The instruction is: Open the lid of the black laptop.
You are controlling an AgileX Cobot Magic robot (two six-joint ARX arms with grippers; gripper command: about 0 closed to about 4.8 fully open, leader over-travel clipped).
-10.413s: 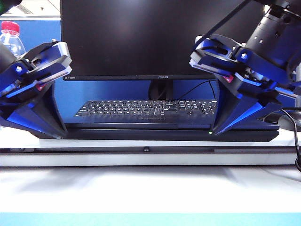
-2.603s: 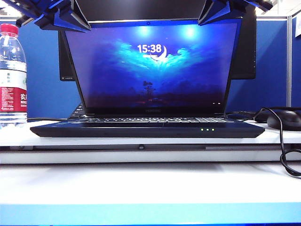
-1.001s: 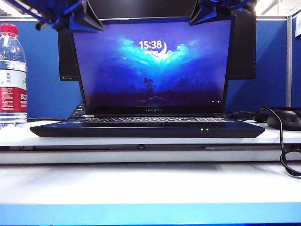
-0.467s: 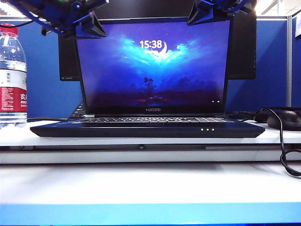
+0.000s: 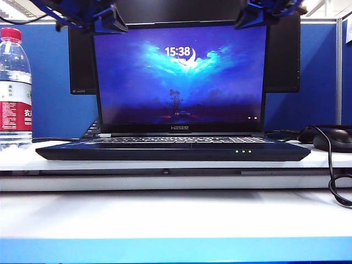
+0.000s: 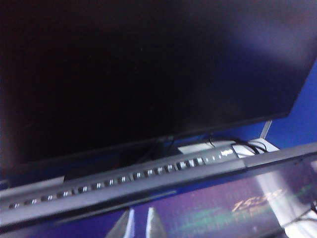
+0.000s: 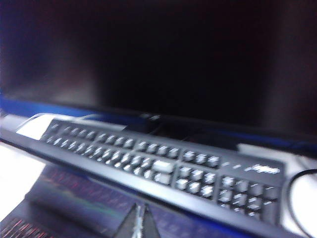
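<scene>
Left pincer and right pincer sit at the lid top corners, spread unclear; pushing further could tip the black laptop backward.

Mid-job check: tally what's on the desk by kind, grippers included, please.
Laptop, lid open: 1
Monitor: 1
Keyboard: 1
Bottle: 1
Mouse: 1
Grippers, both at the lid's top corners: left gripper, right gripper: 2
Total: 7
</scene>
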